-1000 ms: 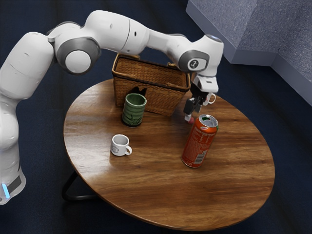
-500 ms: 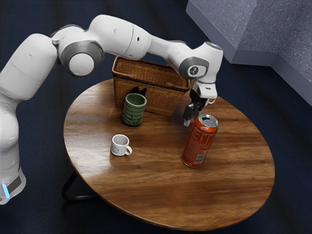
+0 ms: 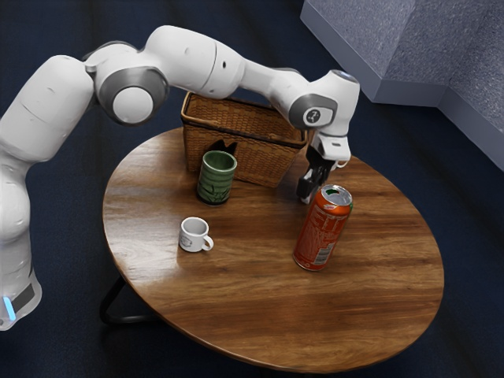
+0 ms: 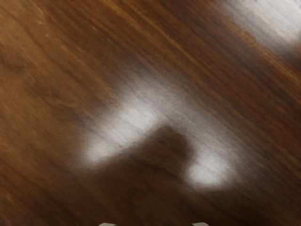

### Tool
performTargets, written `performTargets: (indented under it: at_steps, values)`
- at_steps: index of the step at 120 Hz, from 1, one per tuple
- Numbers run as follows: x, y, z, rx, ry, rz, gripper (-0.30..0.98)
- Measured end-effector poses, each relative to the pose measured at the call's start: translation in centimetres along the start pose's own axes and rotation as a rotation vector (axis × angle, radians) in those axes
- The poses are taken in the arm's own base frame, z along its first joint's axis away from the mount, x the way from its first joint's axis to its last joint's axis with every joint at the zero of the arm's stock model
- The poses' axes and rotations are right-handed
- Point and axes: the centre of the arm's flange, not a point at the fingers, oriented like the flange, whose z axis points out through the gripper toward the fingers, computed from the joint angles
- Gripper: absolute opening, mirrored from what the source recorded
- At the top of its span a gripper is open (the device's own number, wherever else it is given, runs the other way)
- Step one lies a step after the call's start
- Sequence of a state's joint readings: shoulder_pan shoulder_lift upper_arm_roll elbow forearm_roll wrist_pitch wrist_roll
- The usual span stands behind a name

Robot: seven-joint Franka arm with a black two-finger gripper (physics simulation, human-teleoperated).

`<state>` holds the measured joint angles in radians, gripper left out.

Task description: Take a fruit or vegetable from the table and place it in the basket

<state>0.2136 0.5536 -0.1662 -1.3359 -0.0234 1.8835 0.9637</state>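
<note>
Behind the red can, from the exterior view, my gripper point(image 3: 308, 194) is low over the round table point(image 3: 370, 307), just to the right of the basket's near right corner. The can covers part of the hand. The brown wicker basket point(image 3: 256, 161) stands upright near the table's far edge, its top uncovered. I cannot make out a fruit or vegetable beside the hand. In the wrist view, the gripper point(image 4: 154, 224) is at the lower edge, over wood grain point(image 4: 56, 94) with dark shadow and bright reflections.
The tall red can point(image 3: 319, 235) stands close in front of the hand. A green cup point(image 3: 216, 179) is before the basket, and a small white mug point(image 3: 193, 235) is nearer the table's left side. Part of a white handle point(image 3: 342, 164) peeks out behind the hand.
My hand has moved down a little toward the table, mostly in the first half second. The small reddish thing earlier seen at the gripper's lower end is now hidden from view.
</note>
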Motion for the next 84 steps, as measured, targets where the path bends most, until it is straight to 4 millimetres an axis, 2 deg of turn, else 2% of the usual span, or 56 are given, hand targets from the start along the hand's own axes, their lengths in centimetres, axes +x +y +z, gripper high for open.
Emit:
performTargets:
  at_steps: [27,41,73,84]
  values:
    - [0.8,0.5,-3.0,0.039,0.023,0.014,0.15]
    - [1.0,0.8,-5.6,0.069,0.040,0.018,0.15]
    - [1.0,3.5,-14.7,0.165,0.093,0.036,0.15]
    - [0.5,5.2,-18.9,0.209,0.114,0.042,0.15]
